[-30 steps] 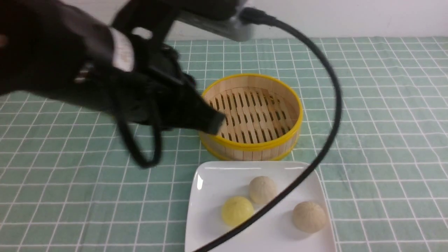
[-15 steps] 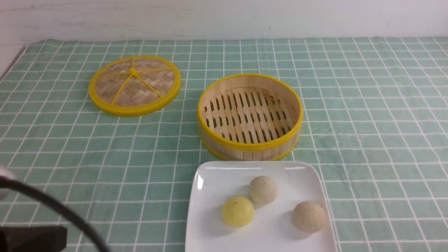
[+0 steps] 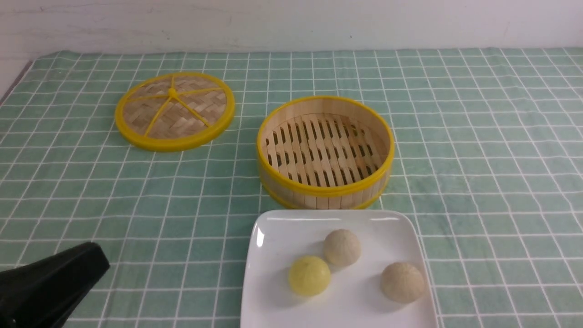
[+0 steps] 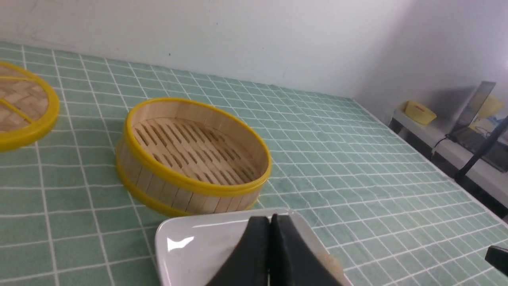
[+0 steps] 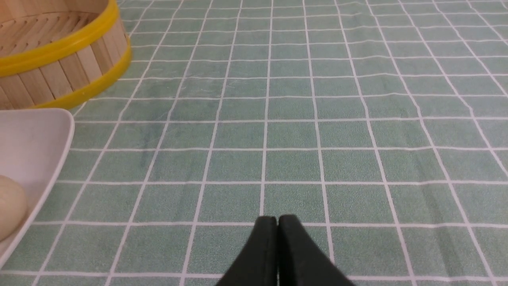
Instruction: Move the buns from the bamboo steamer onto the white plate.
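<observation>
The left gripper (image 4: pixel 270 222) has its jaws pressed together on nothing; a second ago its arm loomed across the front view over the steamer, and it has since pulled back to the 8 o'clock corner of that view, where only its dark tip (image 3: pixel 68 269) shows low over the cloth. The right gripper (image 5: pixel 277 222) is likewise pinched closed and empty, hanging above bare green-checked cloth (image 5: pixel 301 131) away from the crockery; it does not appear in the front view. Outward from there, the white plate (image 3: pixel 273 228) sits at 6 o'clock, and all three buns rest on it: the yellow bun (image 3: pixel 309 275), one cream bun (image 3: pixel 342 247) just beside it, and another cream bun (image 3: pixel 402 282) a little apart toward 4 o'clock. Just beyond the plate, mid-worktop, the bamboo steamer (image 3: pixel 324 191) shows only its bare slatted floor. The lid (image 3: pixel 175 110) lies flat toward 10 o'clock. With the steamer emptied and both arms retracted, the transfer looks complete.
</observation>
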